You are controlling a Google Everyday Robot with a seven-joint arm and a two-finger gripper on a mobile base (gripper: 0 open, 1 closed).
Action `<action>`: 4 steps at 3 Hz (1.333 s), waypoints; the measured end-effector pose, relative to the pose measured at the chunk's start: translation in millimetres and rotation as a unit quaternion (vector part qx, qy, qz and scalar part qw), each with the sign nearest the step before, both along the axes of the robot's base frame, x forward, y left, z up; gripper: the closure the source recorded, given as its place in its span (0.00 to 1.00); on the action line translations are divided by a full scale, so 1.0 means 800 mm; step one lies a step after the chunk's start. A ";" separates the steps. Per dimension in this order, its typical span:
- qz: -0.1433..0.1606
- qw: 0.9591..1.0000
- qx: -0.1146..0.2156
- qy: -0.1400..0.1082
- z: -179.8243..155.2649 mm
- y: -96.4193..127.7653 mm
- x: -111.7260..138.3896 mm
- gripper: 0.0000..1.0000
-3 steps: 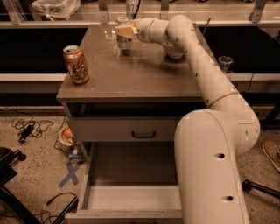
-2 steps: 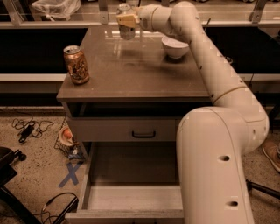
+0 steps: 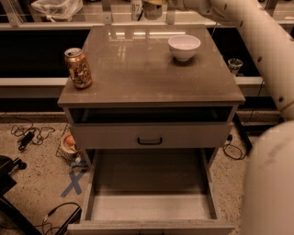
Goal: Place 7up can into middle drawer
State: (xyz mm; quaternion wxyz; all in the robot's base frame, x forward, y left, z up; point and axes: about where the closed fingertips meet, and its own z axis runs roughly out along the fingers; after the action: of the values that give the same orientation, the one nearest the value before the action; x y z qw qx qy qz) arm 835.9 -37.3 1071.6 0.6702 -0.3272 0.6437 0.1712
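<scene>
The 7up can [image 3: 152,11] shows only partly at the top edge, lifted above the back of the cabinet top [image 3: 138,73]. My gripper [image 3: 154,3] is shut on it and mostly cut off by the frame's top. My white arm [image 3: 259,41] reaches in from the right. The middle drawer [image 3: 149,206] is pulled open at the bottom, a wide grey-tan box with a pale bare floor. It lies well below and in front of the can.
An orange-brown patterned can [image 3: 78,68] stands at the cabinet top's left edge. A white bowl [image 3: 183,47] sits at the back right. A closed drawer front with a black handle [image 3: 149,141] is above the open drawer. Cables and a blue tape cross [image 3: 73,182] lie on the floor at left.
My gripper has lifted the can off the cabinet top and carried it up to the frame's top edge. My arm now covers less of the cabinet.
</scene>
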 end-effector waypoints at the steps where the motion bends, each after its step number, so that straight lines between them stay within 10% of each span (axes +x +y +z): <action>1: -0.033 0.998 0.007 -0.043 0.074 -0.048 -0.115 1.00; 2: -0.039 0.998 0.021 -0.047 0.080 -0.044 -0.196 1.00; 4: -0.011 0.997 0.006 0.074 -0.094 -0.049 -0.319 1.00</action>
State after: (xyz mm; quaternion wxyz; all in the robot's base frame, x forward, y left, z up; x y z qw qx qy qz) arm 581.0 -76.5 996.5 0.6243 -0.3030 0.6941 0.1915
